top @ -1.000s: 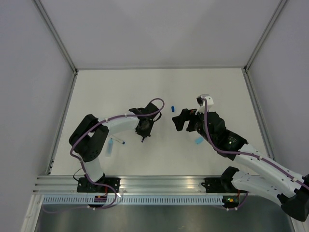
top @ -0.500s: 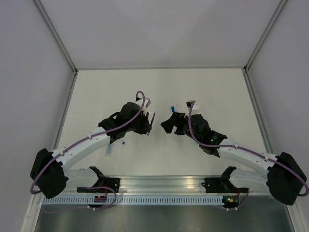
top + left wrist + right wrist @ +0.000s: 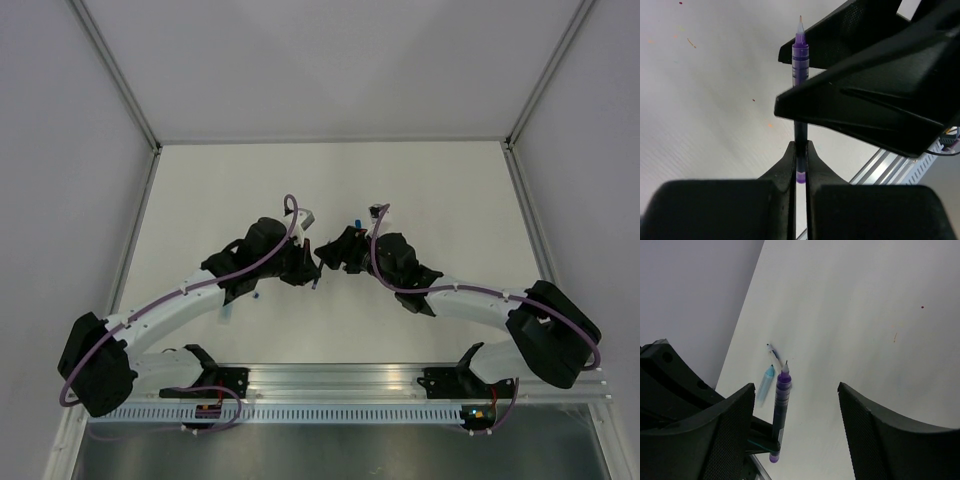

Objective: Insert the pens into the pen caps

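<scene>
My left gripper [image 3: 800, 146] is shut on the lower end of the dark pen [image 3: 800, 75], a black barrel with a purple front and a fine tip pointing away. In the right wrist view the same pen [image 3: 780, 410] stands between the fingers of my open right gripper [image 3: 794, 390], closer to its left finger [image 3: 730, 430] and touching neither. Both grippers meet above the table's middle [image 3: 322, 262]. A dark blue pen cap [image 3: 355, 221] lies just behind the right wrist. The light blue cap is hidden.
On the table beyond the held pen lie a pale blue pointed stick [image 3: 765, 385] and a thin blue-tipped stick [image 3: 772, 352], partly under the left arm [image 3: 190, 295]. Walls close the table [image 3: 450, 190] at the left, back and right; a rail runs along the front.
Both arms have swung in to the table's middle. The left one carried the pen there, and the right gripper's fingers came round it and narrowed a little.
</scene>
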Tool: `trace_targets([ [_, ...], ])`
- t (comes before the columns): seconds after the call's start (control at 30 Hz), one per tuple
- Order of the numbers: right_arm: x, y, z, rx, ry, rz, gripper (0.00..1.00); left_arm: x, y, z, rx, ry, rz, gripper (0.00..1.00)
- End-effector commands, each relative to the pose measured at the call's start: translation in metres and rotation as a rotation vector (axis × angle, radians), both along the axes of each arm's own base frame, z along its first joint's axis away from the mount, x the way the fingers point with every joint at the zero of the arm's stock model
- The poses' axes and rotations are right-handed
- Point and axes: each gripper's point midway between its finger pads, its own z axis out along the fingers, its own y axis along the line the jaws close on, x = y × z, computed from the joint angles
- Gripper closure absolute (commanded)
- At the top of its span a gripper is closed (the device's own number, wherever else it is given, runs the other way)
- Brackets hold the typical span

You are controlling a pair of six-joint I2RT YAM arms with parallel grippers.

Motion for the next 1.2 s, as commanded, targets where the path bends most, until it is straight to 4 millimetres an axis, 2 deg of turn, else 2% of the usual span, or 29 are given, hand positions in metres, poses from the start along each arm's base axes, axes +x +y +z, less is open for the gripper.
trace_targets([
  [0.0,0.005,0.019,0.033,0.096,-0.057,0.032,0.28,-0.004,-0.008,0.022,-0.097,-0.033,-0.018,0.98],
  [0.03,0.005,0.02,0.034,0.102,-0.057,0.033,0.39,-0.004,-0.008,0.022,-0.1,-0.032,-0.016,0.98],
  [0.1,0.003,0.022,0.038,0.109,-0.065,0.041,0.52,-0.005,-0.008,0.025,-0.11,-0.041,-0.018,0.98],
  [0.13,0.002,0.023,0.04,0.112,-0.067,0.044,0.63,-0.006,-0.008,0.025,-0.113,-0.042,-0.018,0.98],
  [0.2,0.001,0.024,0.044,0.117,-0.064,0.046,0.75,-0.005,-0.007,0.026,-0.121,-0.045,-0.014,0.98],
  [0.27,0.0,0.025,0.047,0.125,-0.06,0.049,0.91,-0.006,-0.008,0.028,-0.132,-0.048,-0.017,0.98],
  [0.33,-0.001,0.024,0.053,0.142,-0.061,0.05,1.0,-0.008,-0.008,0.029,-0.142,-0.051,-0.023,0.98],
  [0.4,-0.005,0.024,0.057,0.162,-0.059,0.054,1.0,-0.009,-0.01,0.03,-0.153,-0.051,-0.035,0.91],
  [0.43,-0.006,0.024,0.059,0.168,-0.062,0.057,1.0,-0.009,-0.011,0.029,-0.153,-0.053,-0.037,0.78],
  [0.5,-0.009,0.025,0.064,0.179,-0.068,0.061,1.0,-0.008,-0.012,0.028,-0.152,-0.05,-0.038,0.63],
  [0.6,-0.014,0.026,0.069,0.194,-0.071,0.07,1.0,-0.008,-0.013,0.025,-0.149,-0.043,-0.044,0.54],
  [0.7,-0.018,0.027,0.073,0.21,-0.075,0.076,1.0,-0.01,-0.018,0.026,-0.165,-0.039,-0.064,0.54],
  [0.77,-0.019,0.027,0.073,0.215,-0.077,0.076,1.0,-0.011,-0.019,0.026,-0.173,-0.038,-0.074,0.59],
  [0.8,-0.02,0.028,0.073,0.214,-0.076,0.079,1.0,-0.012,-0.019,0.026,-0.175,-0.038,-0.077,0.62],
  [0.83,-0.021,0.028,0.073,0.215,-0.079,0.082,1.0,-0.012,-0.02,0.026,-0.179,-0.043,-0.083,0.74],
  [0.9,-0.023,0.03,0.072,0.218,-0.082,0.091,1.0,-0.013,-0.02,0.026,-0.183,-0.042,-0.091,0.85],
  [0.93,-0.024,0.031,0.072,0.217,-0.083,0.096,0.97,-0.013,-0.02,0.026,-0.184,-0.044,-0.093,0.97],
  [0.97,-0.024,0.031,0.071,0.208,-0.089,0.105,0.92,-0.012,-0.02,0.025,-0.181,-0.045,-0.09,0.98],
  [1.0,-0.024,0.031,0.071,0.194,-0.095,0.105,0.74,-0.013,-0.02,0.025,-0.18,-0.046,-0.09,0.98],
  [1.07,-0.02,0.027,0.067,0.115,-0.109,0.094,0.51,-0.011,-0.017,0.023,-0.172,-0.049,-0.072,0.98],
  [1.1,-0.017,0.024,0.068,0.075,-0.124,0.083,0.36,-0.01,-0.015,0.021,-0.166,-0.051,-0.063,0.98],
  [1.13,-0.015,0.02,0.065,-0.002,-0.112,0.075,0.27,-0.008,-0.013,0.02,-0.156,-0.056,-0.045,0.98],
  [1.17,-0.011,0.011,0.074,-0.044,-0.137,0.046,0.19,-0.007,-0.011,0.018,-0.15,-0.058,-0.034,0.98],
])
